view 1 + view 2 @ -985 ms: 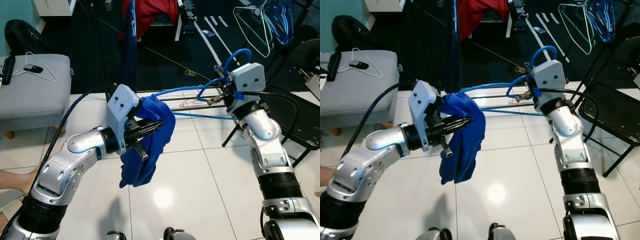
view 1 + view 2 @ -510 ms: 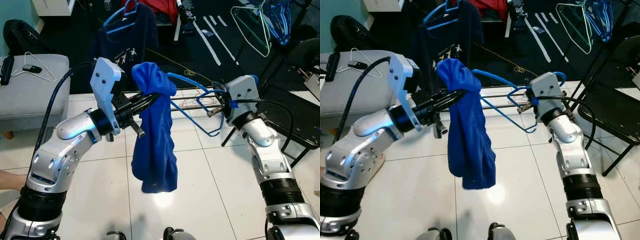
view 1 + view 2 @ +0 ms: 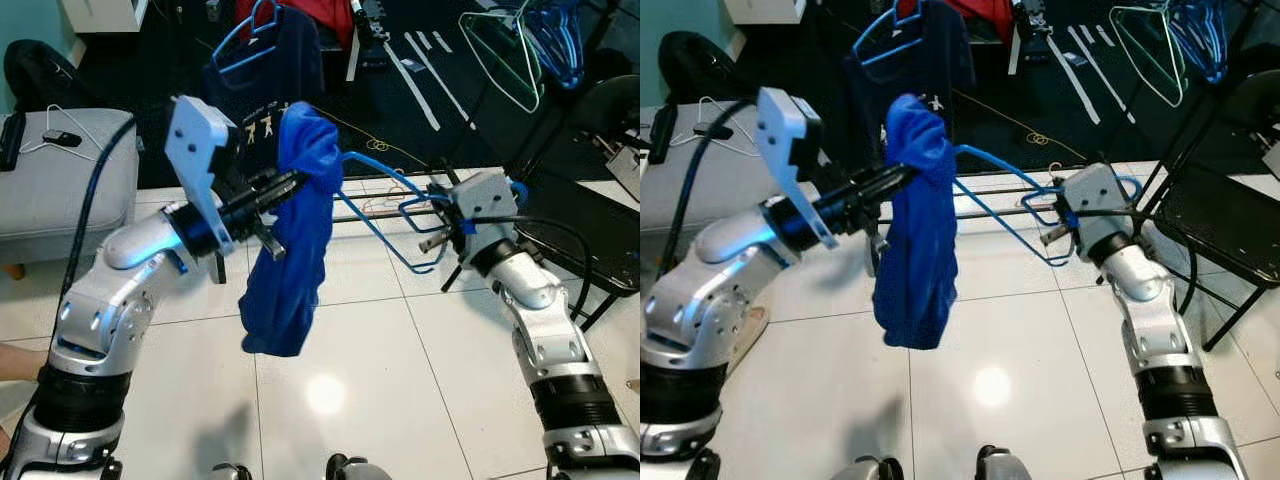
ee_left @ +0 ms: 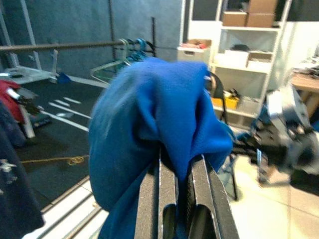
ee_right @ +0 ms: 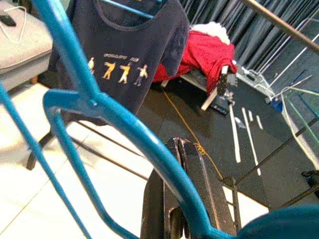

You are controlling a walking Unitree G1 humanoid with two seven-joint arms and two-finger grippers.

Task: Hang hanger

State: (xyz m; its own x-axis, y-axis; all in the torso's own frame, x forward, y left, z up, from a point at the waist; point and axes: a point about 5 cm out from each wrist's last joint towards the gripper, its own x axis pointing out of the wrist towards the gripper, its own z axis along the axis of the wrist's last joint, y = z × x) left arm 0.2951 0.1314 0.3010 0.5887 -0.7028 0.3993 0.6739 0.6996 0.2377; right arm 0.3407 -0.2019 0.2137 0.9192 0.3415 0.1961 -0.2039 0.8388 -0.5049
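My blue wire hanger (image 3: 385,205) is held tilted in midair, one end buried in the limp blue garment (image 3: 290,240) draped beside it.

Two hands (image 3: 300,181) (image 3: 428,242), one blue garment (image 3: 290,250), several blue hangers (image 3: 385,215), one dark T-shirt (image 3: 265,95).
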